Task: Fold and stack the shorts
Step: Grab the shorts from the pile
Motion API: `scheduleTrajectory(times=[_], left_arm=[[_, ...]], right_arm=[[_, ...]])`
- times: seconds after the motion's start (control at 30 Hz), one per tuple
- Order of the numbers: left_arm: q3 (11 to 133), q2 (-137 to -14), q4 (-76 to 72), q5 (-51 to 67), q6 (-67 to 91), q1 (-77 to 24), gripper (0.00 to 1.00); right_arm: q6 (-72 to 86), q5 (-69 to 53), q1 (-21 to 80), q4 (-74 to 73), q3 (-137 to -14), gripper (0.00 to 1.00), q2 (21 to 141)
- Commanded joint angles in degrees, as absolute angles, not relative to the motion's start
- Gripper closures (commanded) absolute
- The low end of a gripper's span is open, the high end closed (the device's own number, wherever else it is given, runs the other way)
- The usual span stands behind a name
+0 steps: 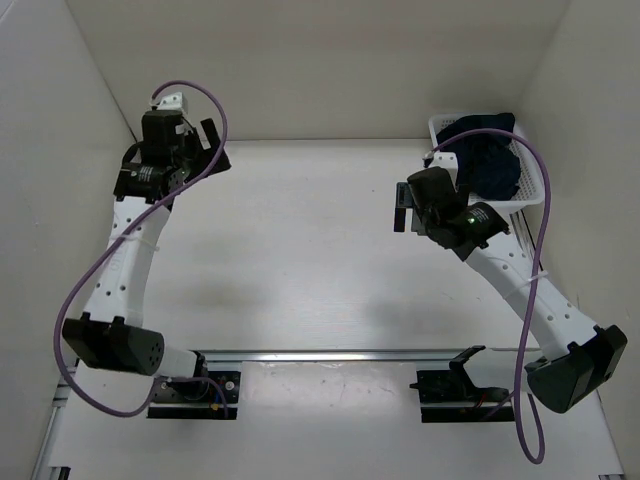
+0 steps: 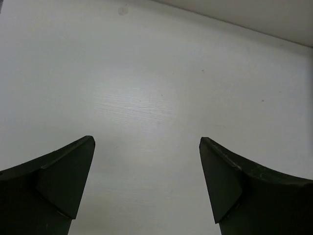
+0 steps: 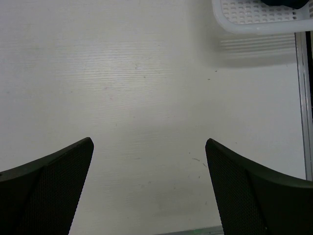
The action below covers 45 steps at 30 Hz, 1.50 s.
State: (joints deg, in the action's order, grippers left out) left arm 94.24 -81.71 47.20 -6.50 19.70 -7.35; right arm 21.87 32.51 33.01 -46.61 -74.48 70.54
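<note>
You haven't started folding yet: the shorts [image 1: 485, 158] lie bunched in the white basket [image 1: 533, 185] at the far right of the table [image 1: 300, 260]. The left jaws and the right jaws both stand wide apart, empty. The next move is probably for the right jaws to reach into the basket. You can't make out the waistband or legs in that heap.

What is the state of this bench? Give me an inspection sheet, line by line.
Surface: white table, bare in the middle, with a few faint specks.
Job's things: dark shorts, bunched and unfolded, inside the white basket at the far right corner.
Clutter: nothing seen.
Grippers: left gripper open and holding nothing, over bare table; right gripper open and holding nothing, beside the basket.
Cables: a purple cable loops along the left arm and another along the right arm; neither is snagged.
Surroundings: white walls on three sides; metal rail at the near edge.
</note>
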Motion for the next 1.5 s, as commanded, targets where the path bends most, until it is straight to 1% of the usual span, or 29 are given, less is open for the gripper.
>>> scheduleTrajectory(times=[0.0, 0.2, 0.27, 0.3, 0.33, 0.37, 0.43, 0.47, 0.5, 0.53, 0.6, 0.67, 0.73, 0.83, 0.87, 0.9, 0.97, 1.0, 1.07, 1.1, 1.17, 1.2, 1.3, 1.43, 1.47], left_arm=[[98.25, -74.36, 43.42, -0.97, 15.03, -7.21, 0.0], [101.41, -72.95, 43.42, -0.44, 17.31, -7.21, 0.0], [102.65, -72.95, 43.42, -1.14, 17.31, -7.21, 0.0], [103.7, -72.95, 42.9, -1.14, 15.75, -7.21, 0.0], [103.71, -72.95, 42.89, -3.32, 15.73, -7.82, 0.0], [104.23, -72.95, 42.89, -3.86, 16.25, -7.82, 0.0], [104.76, -72.42, 42.89, -2.56, 16.26, -7.82, 0.0], [104.77, -72.42, 42.89, -2.55, 16.26, -7.82, 0.0], [104.77, -72.42, 43.59, -2.55, 16.26, -7.82, 0.0], [102.16, -71.46, 44.2, -4.81, 16.26, -7.82, 0.0], [99.16, -69.27, 44.21, -6.67, 17.92, -7.82, 0.0], [96.07, -68.55, 44.21, -4.93, 17.93, -7.82, 0.0], [95.54, -67.07, 44.82, -2.65, 17.93, -7.82, 0.0], [92.12, -64.87, 44.82, -0.35, 17.93, -7.82, 0.0], [90.63, -64.86, 44.82, -0.35, 18.45, -7.82, 0.0], [89.92, -64.25, 45.35, 0.17, 18.98, -7.82, 0.0], [88.77, -64.25, 45.35, 0.87, 18.98, -7.82, 0.0], [87.9, -64.25, 46.05, 1.49, 19.68, -7.82, 0.0], [87.02, -64.25, 46.05, 2.28, 19.69, -7.82, 0.0], [86.49, -64.25, 46.05, 2.29, 19.69, -7.82, 0.0], [85.96, -64.25, 46.58, 2.29, 19.69, -8.35, 0.0], [85.96, -64.25, 47.97, -2.41, 19.69, -8.35, 0.0], [87.26, -64.78, 49.83, -8.16, 18.29, -8.35, 0.0], [88.68, -65.92, 51.68, -8.7, 17.67, -8.35, 0.0], [89.29, -66.53, 52.2, -8.7, 17.67, -8.35, 0.0]], right_arm=[[21.62, 32.17, 32.43, -46.23, -76.03, 0.0, 69.87], [22.85, 33.83, 32.43, -45.7, -75.41, 0.0, 69.26], [22.85, 33.84, 30.16, -45.7, -75.41, 0.0, 69.79], [22.85, 32.45, 28.84, -45.7, -75.41, 0.0, 70.39], [22.85, 28.43, 26.91, -46.31, -75.93, 0.0, 71.71], [22.85, 25.34, 21.85, -46.32, -76.46, 0.0, 72.59], [22.85, 18.32, 15.94, -46.32, -77.95, 0.0, 76.26], [22.33, 14.63, 10.51, -46.32, -80.13, 0.03, 77.77], [22.32, 11.46, 8.37, -46.32, -81.55, 0.05, 79.44], [21.72, 7.6, 5.48, -47.01, -85.13, 0.05, 83.02], [21.71, 7.56, 3.7, -48.24, -89.1, 0.06, 86.82], [21.71, 8.09, 0.98, -48.77, -94.55, 0.06, 92.53], [22.41, 7.22, -2.09, -48.78, -97.98, 0.04, 98.07], [23.37, 5.36, -5.17, -49.48, -107.03, 0.01, 106.94], [23.38, 5.36, -5.19, -49.48, -111.66, 0.01, 109.22], [23.38, 6.58, -5.88, -50.44, -114.49, 0.01, 113.95], [23.38, 8.08, -6.42, -52.03, -120.21, 0.01, 119.07], [23.38, 9.3, -6.42, -52.55, -126.15, 0.01, 124.23], [23.38, 9.32, -7.55, -53.17, -132.07, 0.01, 129.18], [23.38, 9.32, -8.17, -53.17, -137.06, 0.01, 133.55], [24.07, 7.58, -8.87, -52.22, -140.96, 0.01, 137.27], [24.08, 6.78, -8.88, -51.34, -142.46, 0.01, 140.5], [24.61, 4.59, -9.4, -45.81, -145.72, 0.01, 145.27], [25.75, 2.2, -9.4, -39.3, -147.21, 0.01, 149.41], [26.45, 1.41, -9.4, -37.98, -147.91, 0.05, 150.11]])
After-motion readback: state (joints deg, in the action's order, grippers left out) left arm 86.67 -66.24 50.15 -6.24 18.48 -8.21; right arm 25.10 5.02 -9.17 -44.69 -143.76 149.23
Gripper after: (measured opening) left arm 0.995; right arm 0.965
